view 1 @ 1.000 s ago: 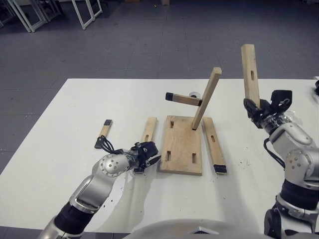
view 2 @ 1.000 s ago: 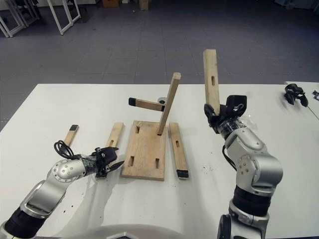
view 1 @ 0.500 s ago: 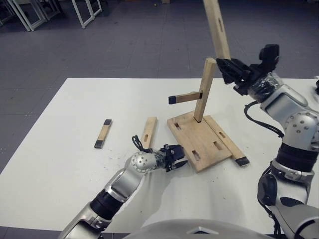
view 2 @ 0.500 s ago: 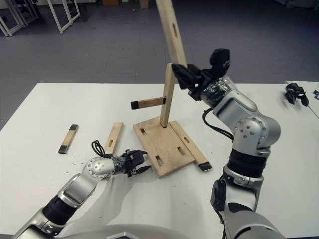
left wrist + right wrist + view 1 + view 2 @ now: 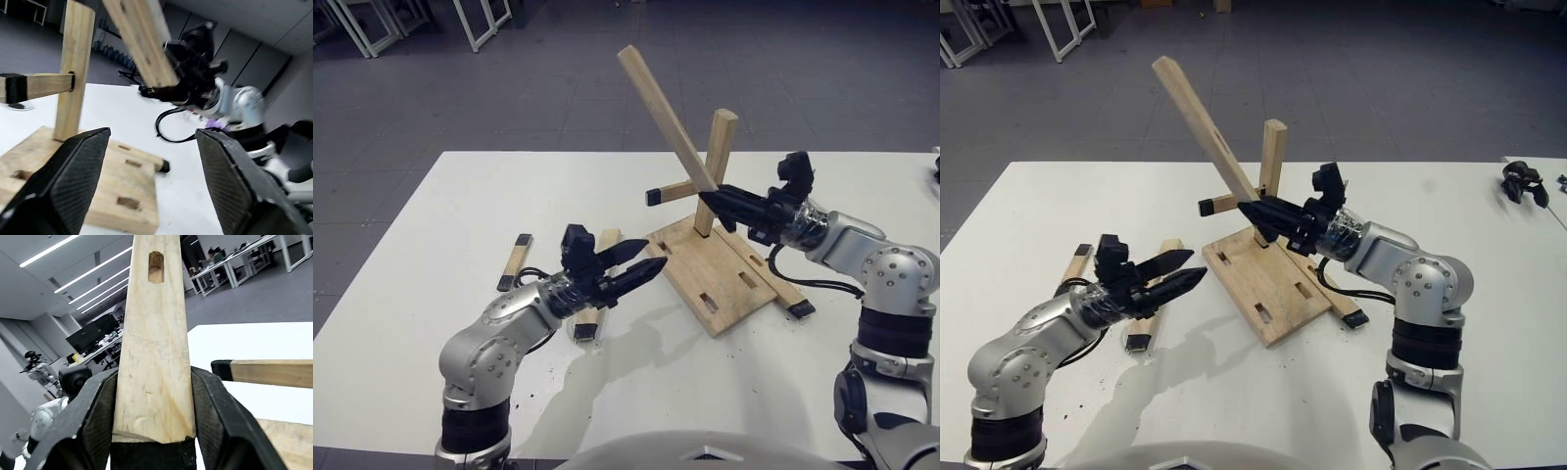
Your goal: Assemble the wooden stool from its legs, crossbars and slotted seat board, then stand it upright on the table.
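Leg-fitting step: right hand point(image 5: 708, 197) clamps a slanted leg point(image 5: 664, 116) at the board's point(image 5: 724, 284) 12 o'clock; next, stand it in a free slot. The left hand point(image 5: 648, 258) is wide, empty.

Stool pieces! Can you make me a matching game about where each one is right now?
Things:
1. seat board
2. upright leg
3. tilted leg
4. left gripper

Places or states:
A. open, holding nothing, above the table
B. clamped in the right gripper, slanting up in the air
C. lying on the table
D. standing in a slot of the board

Pairs: 1-C, 2-D, 3-B, 4-A
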### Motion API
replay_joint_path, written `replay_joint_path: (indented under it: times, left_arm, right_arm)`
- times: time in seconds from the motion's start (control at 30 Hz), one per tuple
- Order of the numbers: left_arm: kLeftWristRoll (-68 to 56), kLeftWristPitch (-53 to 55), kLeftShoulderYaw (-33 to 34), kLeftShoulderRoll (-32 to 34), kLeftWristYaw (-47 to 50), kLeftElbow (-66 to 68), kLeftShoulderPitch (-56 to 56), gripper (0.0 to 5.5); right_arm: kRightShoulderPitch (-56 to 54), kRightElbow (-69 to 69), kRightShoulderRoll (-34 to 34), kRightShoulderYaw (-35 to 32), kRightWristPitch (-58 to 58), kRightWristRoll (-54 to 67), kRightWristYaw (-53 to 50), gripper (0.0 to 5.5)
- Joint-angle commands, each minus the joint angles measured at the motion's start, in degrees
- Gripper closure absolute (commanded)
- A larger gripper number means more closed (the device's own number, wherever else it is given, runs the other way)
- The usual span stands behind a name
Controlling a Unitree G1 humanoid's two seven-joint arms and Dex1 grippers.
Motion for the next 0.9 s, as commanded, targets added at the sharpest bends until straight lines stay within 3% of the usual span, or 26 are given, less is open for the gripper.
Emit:
replay_joint_path:
  times: [0.03, 0.27, 0.63, 0.9]
  left_arm:
    - [-26.96, 4.61, 3.61, 1.28, 12.63, 5.11, -5.69, 2.07]
    - [-36.41, 4.76, 0.33, 4.93, 22.13, 10.41, -8.83, 2.07]
    - [-39.22, 3.87, -1.71, 8.09, 19.65, 9.73, -11.32, 2.07]
    - [-35.01, 4.53, -1.8, 11.78, 14.33, 11.22, -10.63, 3.03]
  right_arm:
    - [0.45, -2.65, -3.86, 3.75, 2.58, 4.07, 7.85, 3.44]
    - [0.64, -4.65, -5.48, 6.02, 2.51, 6.02, 11.79, 3.44]
    - [2.23, -7.02, -7.62, 10.04, 2.26, 5.63, 12.91, 3.44]
    - [2.46, -6.6, -7.54, 10.35, 1.86, 5.56, 12.19, 3.44]
